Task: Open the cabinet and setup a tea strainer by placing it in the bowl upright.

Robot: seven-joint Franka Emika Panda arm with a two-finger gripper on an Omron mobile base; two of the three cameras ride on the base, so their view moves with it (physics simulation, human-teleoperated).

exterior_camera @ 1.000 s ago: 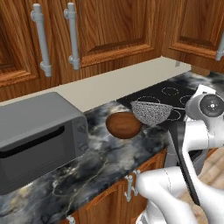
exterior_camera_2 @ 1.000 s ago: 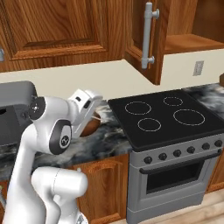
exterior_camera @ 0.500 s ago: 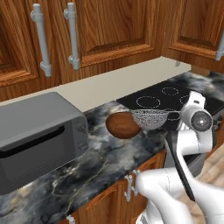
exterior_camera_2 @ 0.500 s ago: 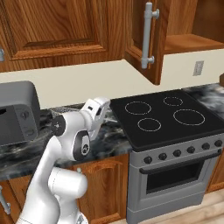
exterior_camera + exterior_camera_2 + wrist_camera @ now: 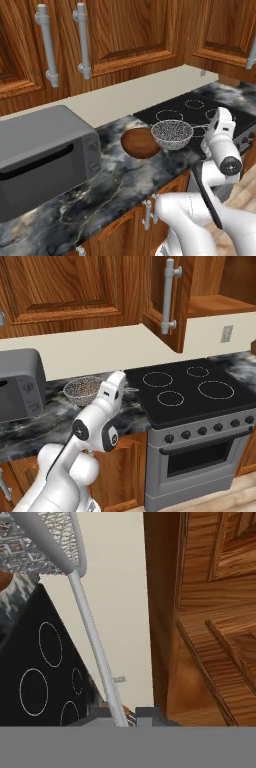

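Pinching the end of the tea strainer's (image 5: 172, 134) long thin handle, the gripper (image 5: 124, 718) is closed on it and carries the mesh basket above the counter, just beside the bowl (image 5: 140, 143). That handle runs straight out from the claw toward the basket, so the bowl lies a little further along the same line, toward the toaster oven (image 5: 42, 155). By my reading, reaching further that way and then lowering would seat the basket upright.

Marble counter (image 5: 120, 182) — toaster oven (image 5: 42, 157), bowl (image 5: 137, 143).
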